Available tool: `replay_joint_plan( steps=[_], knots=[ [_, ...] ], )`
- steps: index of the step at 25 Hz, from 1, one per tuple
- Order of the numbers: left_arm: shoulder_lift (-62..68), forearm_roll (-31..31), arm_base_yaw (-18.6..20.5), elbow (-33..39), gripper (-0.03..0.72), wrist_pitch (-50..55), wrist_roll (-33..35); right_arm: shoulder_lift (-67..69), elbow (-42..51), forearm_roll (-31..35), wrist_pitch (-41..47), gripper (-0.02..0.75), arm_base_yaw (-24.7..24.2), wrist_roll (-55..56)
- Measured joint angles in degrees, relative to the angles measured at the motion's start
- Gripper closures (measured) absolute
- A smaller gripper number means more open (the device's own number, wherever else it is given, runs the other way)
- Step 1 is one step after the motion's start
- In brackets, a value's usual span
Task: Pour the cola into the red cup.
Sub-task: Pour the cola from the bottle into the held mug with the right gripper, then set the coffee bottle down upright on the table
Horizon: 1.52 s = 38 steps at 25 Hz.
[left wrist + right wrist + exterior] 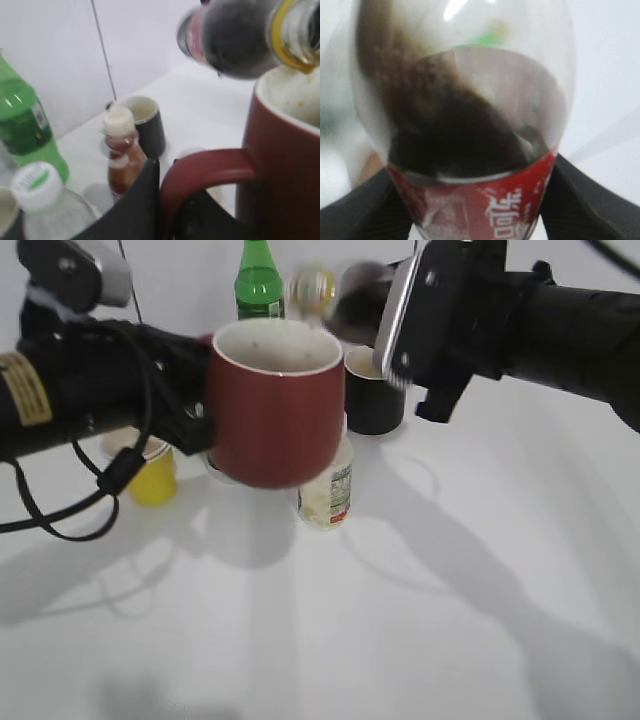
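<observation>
White table (420, 620): L gripper (167, 200) jaws clamp dark-red ceramic mug (275, 405) handle, lifted; R gripper (470, 200) jaws grip tilted clear plastic cola bottle (465, 125), neck over mug rim.

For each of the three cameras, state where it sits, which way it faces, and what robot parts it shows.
Exterior: in front of the table, angled down at the red cup; both arms show.
Left wrist: behind the left pincer, looking past the cup's handle toward the green bottle and black mug; dark fingers show.
Right wrist: behind the right pincer, looking along the cola bottle; both fingers show.
Shared: exterior and left wrist both see the cup.
</observation>
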Motion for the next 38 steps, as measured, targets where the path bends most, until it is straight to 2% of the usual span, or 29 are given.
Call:
replay_joint_plan(
  steps=[4, 6, 8, 14, 17, 20, 25, 27, 32, 38],
  knots=[
    [-3.7, -2.8, 2.1, 0.0, 0.644, 0.0, 3.9, -1.0, 0.0, 4.0, -0.1, 0.251, -0.4, 20.8],
    [-5.7, -3.7, 5.3, 0.0, 0.644, 0.8, 4.4, -1.8, 0.0, 7.0, -0.1, 0.251, -1.6, 29.4],
    [-7.8, -4.0, 9.7, 0.1, 0.644, 1.3, 4.6, -2.5, 0.1, 8.3, -0.1, 0.251, -4.3, 37.3],
    [-9.2, -4.3, 28.8, 4.1, 0.645, -1.0, 4.6, -2.9, 4.9, 6.0, -1.6, 0.251, -13.9, 51.9],
    [-6.3, -3.8, 35.4, 4.7, 0.645, -3.8, 4.7, -2.9, 8.6, 5.2, -4.1, 0.251, -15.5, 53.6],
    [-0.8, -3.9, 39.4, 4.7, 0.645, -10.9, 4.8, -2.9, 10.4, 4.8, -5.8, 0.251, -15.6, 53.9],
    [12.9, -4.8, 44.0, 3.6, 0.645, -21.2, 4.8, -2.9, 10.5, 4.6, -6.9, 0.251, -15.6, 54.0],
    [18.5, -5.2, 45.2, 2.0, 0.645, -25.2, 7.2, -2.9, 10.5, 4.5, -7.1, 0.251, -15.6, 54.1],
    [30.8, -5.6, 45.8, -3.4, 0.645, -33.3, 12.8, -2.9, 10.5, 4.4, -7.1, 0.251, -15.6, 54.6],
    [41.4, -6.0, 45.8, -9.2, 0.645, -34.3, 15.1, -2.9, 10.5, 4.4, -7.1, 0.251, -15.6, 55.1]
  ],
)
